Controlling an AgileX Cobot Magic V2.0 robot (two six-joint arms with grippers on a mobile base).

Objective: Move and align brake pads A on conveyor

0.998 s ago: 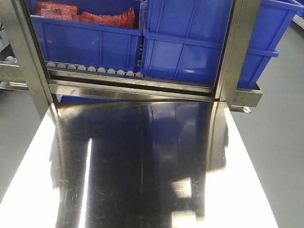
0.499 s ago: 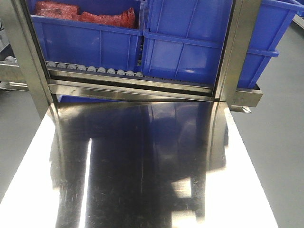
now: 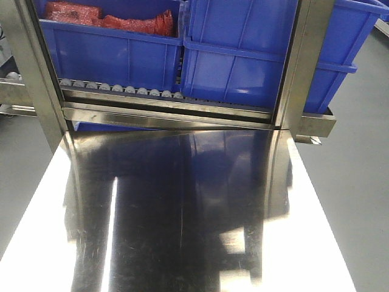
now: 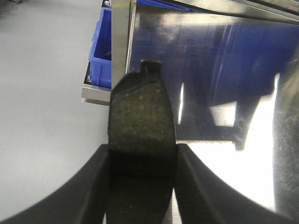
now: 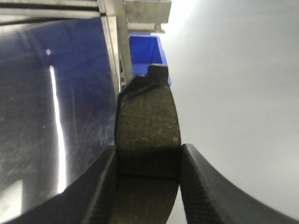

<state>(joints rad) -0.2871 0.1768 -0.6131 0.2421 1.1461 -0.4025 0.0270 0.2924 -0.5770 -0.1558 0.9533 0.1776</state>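
A dark grey brake pad [image 4: 140,112] with a notched tab at its far end stands between the fingers of my left gripper [image 4: 143,149], which is shut on it, over the left edge of the steel tabletop [image 4: 224,93]. Another brake pad [image 5: 147,116] of the same kind is clamped in my right gripper [image 5: 148,154], held over the tabletop's right edge with grey floor beyond. Neither gripper shows in the front view. The conveyor is at the back, under the blue bins.
The shiny steel tabletop [image 3: 182,213] runs back to a rack with a row of small grey rollers [image 3: 121,89]. Blue bins [image 3: 121,55] stand on the rack, one holding red parts [image 3: 109,18]. Steel posts [image 3: 36,79] frame it. Grey floor [image 3: 352,182] lies on both sides.
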